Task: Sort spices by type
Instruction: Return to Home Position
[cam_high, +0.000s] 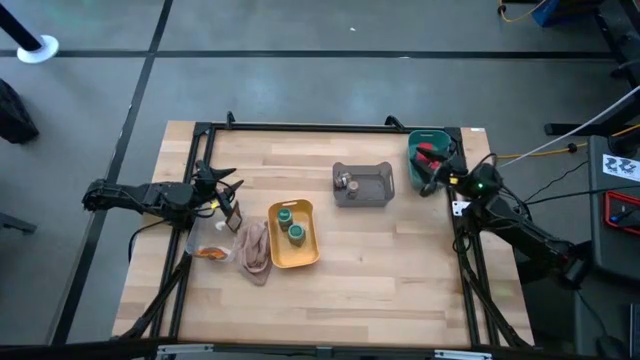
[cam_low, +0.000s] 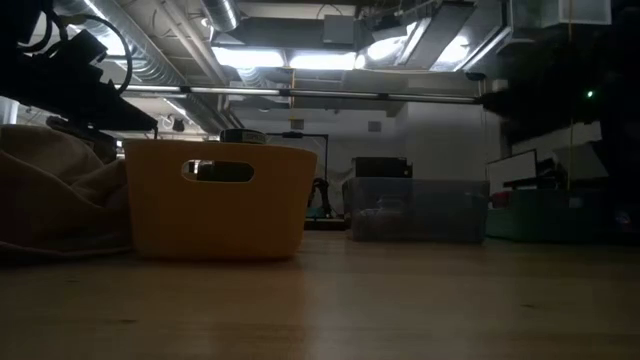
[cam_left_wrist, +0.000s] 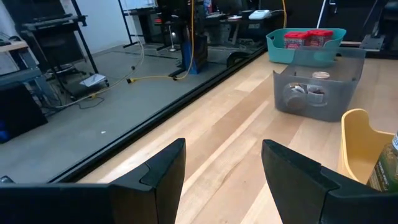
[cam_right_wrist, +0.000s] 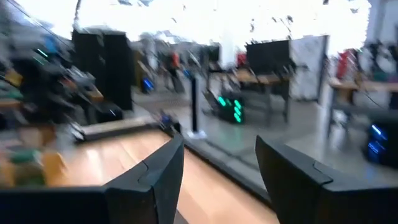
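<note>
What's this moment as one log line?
left tool open, left edge | right tool open, by teal tray | green-lidded jars in yellow tray | red blocks in teal tray | round jars in grey tray

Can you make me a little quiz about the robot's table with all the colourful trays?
1. True or false: the green-lidded jars sit in the grey tray.
2. Which tray holds the red blocks? A yellow, B teal, C clear.
3. How many green-lidded jars can you count from above?

Key: 1 false, they stand in the yellow tray. 2 B, the teal tray. 3 two.
</note>
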